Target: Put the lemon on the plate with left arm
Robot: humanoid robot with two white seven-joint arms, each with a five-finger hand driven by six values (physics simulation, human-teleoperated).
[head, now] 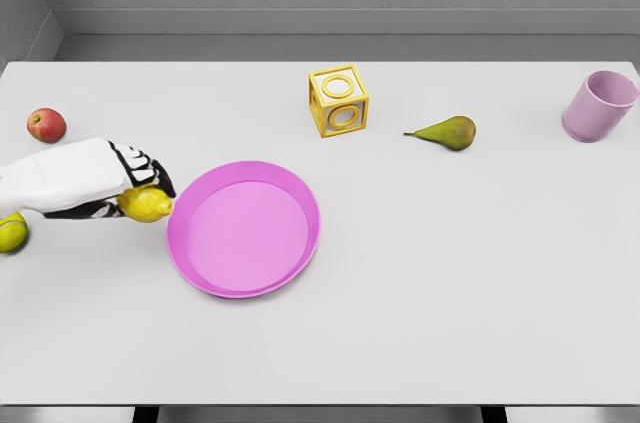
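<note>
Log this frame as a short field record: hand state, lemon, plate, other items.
left hand: shut on lemon, at the plate's left rim
right hand: not in view
lemon: held, just outside the plate's left edge, not yet on it
plate: pink, holds nothing, front centre-left of the table
apple: far left, behind the arm
tennis ball: at left edge, partly hidden
yellow block: back centre
pear: right of the block
purple cup: back right, upright

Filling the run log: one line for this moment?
left robot hand: shut on lemon | lemon: beside plate rim, not on it
</note>
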